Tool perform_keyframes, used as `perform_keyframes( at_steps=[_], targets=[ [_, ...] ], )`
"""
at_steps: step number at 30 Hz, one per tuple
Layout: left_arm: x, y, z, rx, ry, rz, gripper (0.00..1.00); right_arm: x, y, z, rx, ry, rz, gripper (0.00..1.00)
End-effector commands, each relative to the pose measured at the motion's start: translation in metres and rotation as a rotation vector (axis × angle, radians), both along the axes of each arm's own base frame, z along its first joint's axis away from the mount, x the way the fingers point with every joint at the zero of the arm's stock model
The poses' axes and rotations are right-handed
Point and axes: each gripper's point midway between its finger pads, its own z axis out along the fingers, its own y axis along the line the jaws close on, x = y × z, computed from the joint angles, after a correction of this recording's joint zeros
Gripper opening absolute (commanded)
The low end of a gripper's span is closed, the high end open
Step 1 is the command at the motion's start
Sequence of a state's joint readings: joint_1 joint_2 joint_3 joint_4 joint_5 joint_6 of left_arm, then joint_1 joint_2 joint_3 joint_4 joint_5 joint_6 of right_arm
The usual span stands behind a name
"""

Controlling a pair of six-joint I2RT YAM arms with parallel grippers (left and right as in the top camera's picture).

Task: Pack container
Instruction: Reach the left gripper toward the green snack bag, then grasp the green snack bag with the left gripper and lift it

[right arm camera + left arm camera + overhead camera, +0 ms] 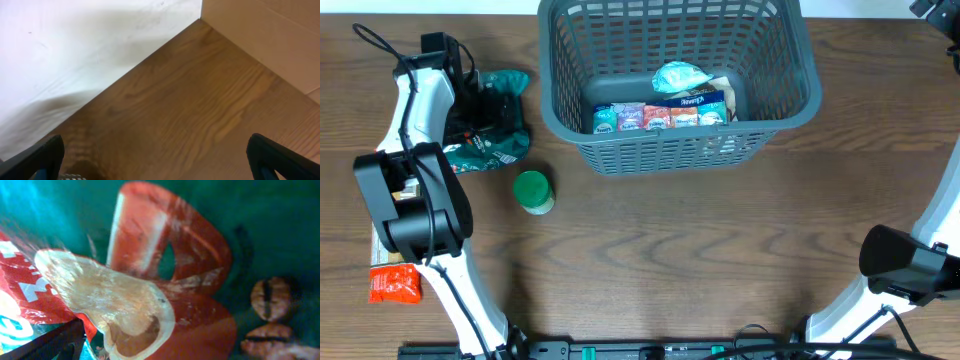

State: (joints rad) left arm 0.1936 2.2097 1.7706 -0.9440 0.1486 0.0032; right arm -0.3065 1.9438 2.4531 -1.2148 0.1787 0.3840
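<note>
Lying nearest on the wooden surface (700,260), at the left side, is an orange pack (395,285). A little farther stands a small green jar (532,190). Beyond it the left gripper (488,105) is down on a teal bag (492,150). The bag's print fills its camera, so I cannot tell if the gripper pinches it. The right gripper (155,162) is spread wide over bare surface. The basket (660,153) stands at the far middle. It holds a row of snack packs (660,115), with a pale teal pouch (680,77) behind them.
</note>
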Motion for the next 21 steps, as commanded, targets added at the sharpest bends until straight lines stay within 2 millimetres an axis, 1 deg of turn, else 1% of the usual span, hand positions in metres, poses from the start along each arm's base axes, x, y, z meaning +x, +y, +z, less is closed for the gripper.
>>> perform_keyframes(
  at_steps=[1, 5, 17, 18, 20, 21],
  targets=[
    [-0.0298, -0.0092, -0.0659, -0.063, 0.173, 0.024, 0.99, -0.0030, -0.0002, 0.0047, 0.003, -0.013, -0.012, 0.99],
    [-0.0343, -0.0099, -0.0655, -0.065, 0.191, 0.018, 0.99, -0.0030, -0.0002, 0.0047, 0.003, -0.013, -0.012, 0.99],
    [-0.0338, -0.0091, -0.0673, -0.059, 0.184, -0.046, 0.99, -0.0030, -0.0002, 0.0047, 0.003, -0.013, -0.012, 0.99],
    [-0.0342, -0.0092, -0.0677, -0.060, 0.186, -0.048, 0.98, -0.0030, -0.0002, 0.0047, 0.003, -0.013, -0.012, 0.99],
    [-0.0370, -0.0097, -0.0710, -0.062, 0.194, -0.049, 0.89, -0.0030, -0.0002, 0.0047, 0.003, -0.013, -0.012, 0.99],
    [-0.0397, -0.0103, -0.0743, -0.063, 0.203, -0.049, 0.86, -0.0030, -0.0002, 0.0047, 0.003, -0.013, -0.012, 0.99]
  ],
)
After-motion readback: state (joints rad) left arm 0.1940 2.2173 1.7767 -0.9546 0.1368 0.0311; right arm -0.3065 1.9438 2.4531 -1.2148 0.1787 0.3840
